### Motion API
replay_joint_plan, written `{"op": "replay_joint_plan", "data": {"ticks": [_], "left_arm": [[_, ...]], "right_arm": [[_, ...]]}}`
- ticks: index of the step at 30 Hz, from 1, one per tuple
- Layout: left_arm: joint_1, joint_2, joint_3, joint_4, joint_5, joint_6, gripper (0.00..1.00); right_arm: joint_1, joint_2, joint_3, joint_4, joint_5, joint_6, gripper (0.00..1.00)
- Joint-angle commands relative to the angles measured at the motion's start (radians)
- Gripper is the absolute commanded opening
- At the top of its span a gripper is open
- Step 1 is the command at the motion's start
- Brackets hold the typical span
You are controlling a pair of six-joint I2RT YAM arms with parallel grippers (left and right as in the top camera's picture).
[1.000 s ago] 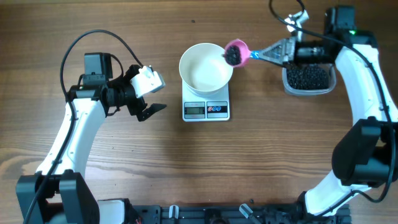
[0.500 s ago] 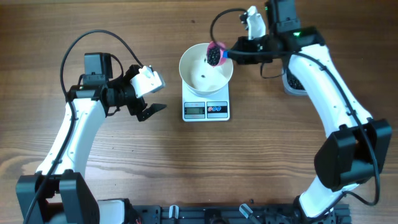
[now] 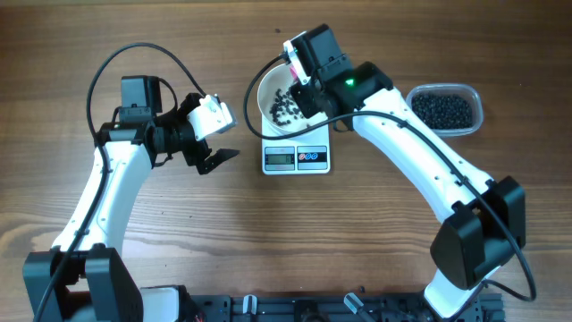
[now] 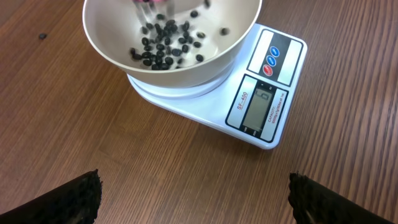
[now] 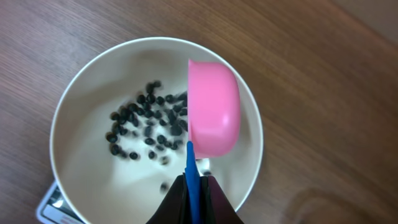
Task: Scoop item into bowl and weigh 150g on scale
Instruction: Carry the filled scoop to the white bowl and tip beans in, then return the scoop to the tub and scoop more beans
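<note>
My L gripper [image 3: 225,136] hangs over the table [image 3: 357,233], left of the scale [image 4: 261,106]. Its fingers are wide apart w/ nothing in them. The white bowl [image 5: 68,124] sits on the scale. Dozens of black beads [image 5: 146,121] lie in the bowl's bottom. My R gripper [image 5: 194,202] is above the bowl, fingers pinched tight on the blue handle of the pink scoop [image 5: 213,106], which is tipped upside down. Far right, a clear tub [image 3: 444,109] holds lots of beads.
</note>
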Motion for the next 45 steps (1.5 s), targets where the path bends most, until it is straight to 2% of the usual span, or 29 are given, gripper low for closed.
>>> {"op": "replay_joint_plan", "data": {"ticks": [1,6,9,13,16,18,22,26,28,30,35,45], "left_arm": [[0.005,0.006,-0.003,0.0,0.023,0.023,1.0],[0.005,0.006,-0.003,0.0,0.023,0.023,1.0],[0.005,0.006,-0.003,0.0,0.023,0.023,1.0],[0.005,0.006,-0.003,0.0,0.023,0.023,1.0],[0.005,0.006,-0.003,0.0,0.023,0.023,1.0],[0.005,0.006,-0.003,0.0,0.023,0.023,1.0],[0.005,0.006,-0.003,0.0,0.023,0.023,1.0],[0.005,0.006,-0.003,0.0,0.023,0.023,1.0],[0.005,0.006,-0.003,0.0,0.023,0.023,1.0],[0.005,0.006,-0.003,0.0,0.023,0.023,1.0],[0.005,0.006,-0.003,0.0,0.023,0.023,1.0],[0.005,0.006,-0.003,0.0,0.023,0.023,1.0]], "right_arm": [[0.005,0.008,0.032,0.017,0.07,-0.051,0.04],[0.0,-0.032,0.032,0.029,-0.002,-0.072,0.04],[-0.031,-0.067,0.032,0.027,-0.087,-0.032,0.04],[-0.138,-0.123,0.032,0.014,-0.283,-0.009,0.04],[-0.183,-0.148,0.032,-0.003,-0.3,-0.01,0.04],[-0.22,-0.169,0.032,-0.036,-0.305,0.054,0.04],[-0.384,-0.258,0.032,-0.102,-0.412,0.111,0.04],[-0.604,-0.347,0.032,-0.232,-0.41,0.067,0.05],[-0.74,-0.346,0.032,-0.343,-0.375,0.003,0.04],[-0.8,-0.328,0.031,-0.387,-0.313,-0.027,0.04],[-0.829,-0.237,0.018,-0.417,-0.188,-0.075,0.04],[-0.809,-0.055,0.017,-0.409,-0.131,-0.171,0.04]]}}
